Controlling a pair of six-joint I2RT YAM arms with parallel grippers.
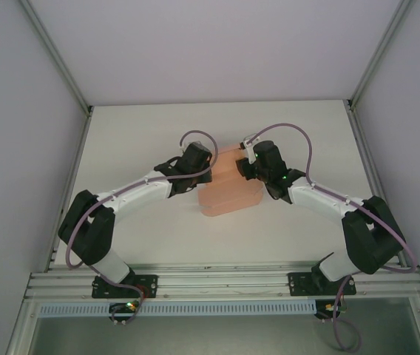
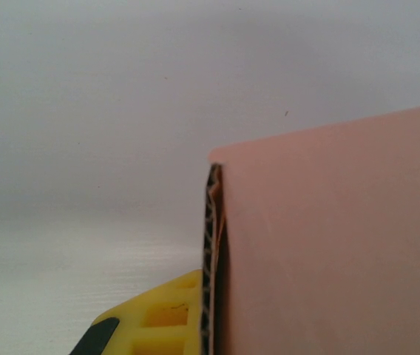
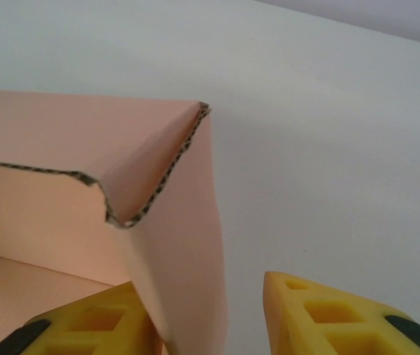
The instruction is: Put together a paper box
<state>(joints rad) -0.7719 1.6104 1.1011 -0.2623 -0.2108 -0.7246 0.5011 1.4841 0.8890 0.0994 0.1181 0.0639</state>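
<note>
Ideally, w/ the paper box [image 1: 228,194] sat btwn left gripper [image 1: 204,176] (grip can't be told, card hides a finger) & right gripper [image 3: 202,287], jaws apart astride a raised wall, that wall should be squared upright before being pinched.

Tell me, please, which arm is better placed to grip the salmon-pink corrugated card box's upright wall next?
Right, probably: the right gripper, open, straddles the salmon-pink card box wall, one finger inside, one outside.
</note>
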